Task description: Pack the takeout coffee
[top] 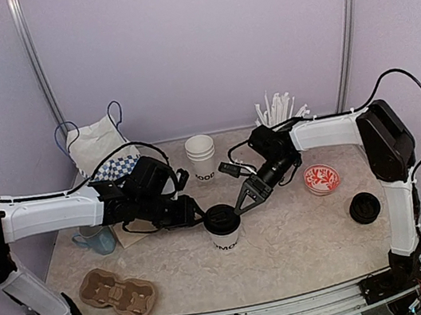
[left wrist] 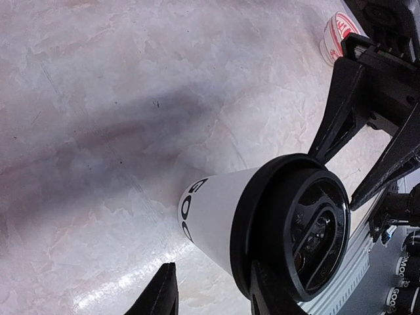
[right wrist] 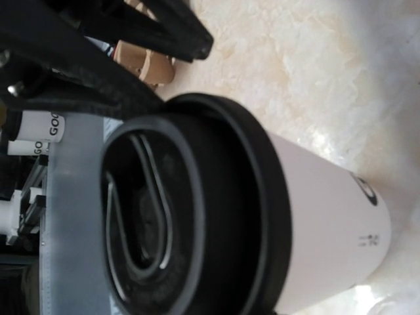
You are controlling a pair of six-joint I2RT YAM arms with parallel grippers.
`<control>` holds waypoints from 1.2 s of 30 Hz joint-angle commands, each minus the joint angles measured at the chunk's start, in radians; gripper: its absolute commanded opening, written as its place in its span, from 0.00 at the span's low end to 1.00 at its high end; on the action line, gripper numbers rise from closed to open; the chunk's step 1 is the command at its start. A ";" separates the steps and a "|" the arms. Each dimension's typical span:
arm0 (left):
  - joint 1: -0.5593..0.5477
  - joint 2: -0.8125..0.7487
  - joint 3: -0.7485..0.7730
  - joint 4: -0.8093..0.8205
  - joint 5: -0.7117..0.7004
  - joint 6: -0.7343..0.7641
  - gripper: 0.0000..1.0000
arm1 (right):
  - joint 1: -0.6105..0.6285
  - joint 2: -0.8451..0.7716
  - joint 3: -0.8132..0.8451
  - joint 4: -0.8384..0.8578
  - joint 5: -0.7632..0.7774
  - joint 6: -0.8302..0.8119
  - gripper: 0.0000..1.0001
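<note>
A white "MOOD" takeout coffee cup point(top: 226, 240) with a black lid point(top: 222, 218) stands upright mid-table. It also shows in the left wrist view point(left wrist: 213, 216) and fills the right wrist view point(right wrist: 328, 216). My left gripper point(top: 200, 213) is open, its fingertips at the left side of the cup's lid. My right gripper point(top: 244, 200) is open just right of the lid. Its spread fingers point(left wrist: 338, 111) show in the left wrist view but are hidden in its own view. A stack of lidless white cups point(top: 201, 157) stands behind.
A cardboard cup carrier point(top: 118, 292) lies front left. A light-blue mug point(top: 95, 240) and a paper bag point(top: 100, 148) stand at the left. White straws point(top: 279, 107) stand at the back. A red-patterned small dish point(top: 321, 179) and a loose black lid point(top: 364, 207) sit right.
</note>
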 commanded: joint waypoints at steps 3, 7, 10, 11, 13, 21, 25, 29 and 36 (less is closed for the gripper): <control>0.002 0.041 -0.024 0.008 0.023 0.000 0.37 | 0.007 0.042 0.008 -0.005 0.033 0.010 0.33; -0.002 0.054 -0.029 -0.037 -0.002 0.011 0.35 | 0.007 0.051 -0.025 0.016 0.111 0.039 0.30; -0.003 0.072 -0.035 -0.068 -0.016 0.015 0.35 | 0.007 0.068 -0.048 0.022 0.212 0.068 0.27; -0.004 0.080 -0.038 -0.077 -0.016 0.018 0.34 | 0.007 0.080 -0.052 0.020 0.227 0.068 0.26; -0.007 0.093 -0.042 -0.088 -0.015 0.021 0.34 | 0.007 0.094 -0.059 0.018 0.237 0.072 0.24; -0.025 0.100 -0.016 -0.104 -0.031 0.026 0.33 | 0.013 0.079 -0.068 0.032 0.291 0.071 0.23; -0.029 0.113 -0.006 -0.106 -0.030 0.033 0.33 | 0.038 0.091 -0.123 0.043 0.349 0.067 0.21; -0.041 0.119 0.006 -0.112 -0.046 0.035 0.33 | 0.043 0.074 -0.095 0.040 0.300 0.054 0.22; -0.053 0.088 0.033 -0.112 -0.078 0.055 0.34 | 0.039 -0.019 -0.038 0.017 0.257 -0.017 0.32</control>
